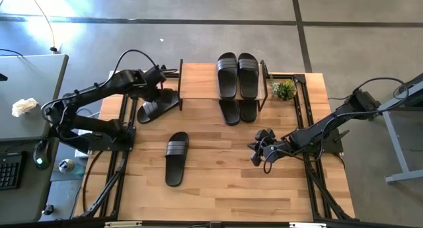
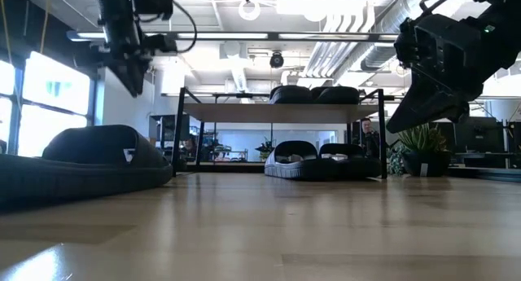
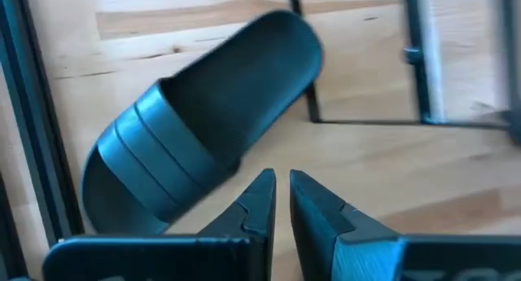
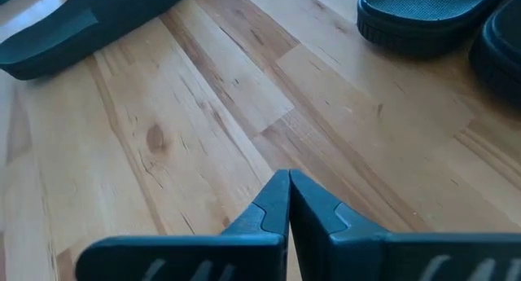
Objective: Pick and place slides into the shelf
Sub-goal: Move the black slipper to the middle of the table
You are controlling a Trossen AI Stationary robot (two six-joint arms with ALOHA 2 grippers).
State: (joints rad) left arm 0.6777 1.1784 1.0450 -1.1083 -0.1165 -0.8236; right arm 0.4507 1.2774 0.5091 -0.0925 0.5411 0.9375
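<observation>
High view: shelf [image 1: 198, 73] at bench [image 1: 218, 188] rear holds two slides [image 1: 238, 73] on top and two below. Left pincer [image 3: 281, 201], fingers nearly together and empty, hovers just beside an angled slide [image 1: 157, 108] at the shelf's left end. Step: approach; next needs opening and descent. Spare slide [image 1: 176, 158] mid-bench. Right pincer [image 4: 288, 201] closed, idle.
</observation>
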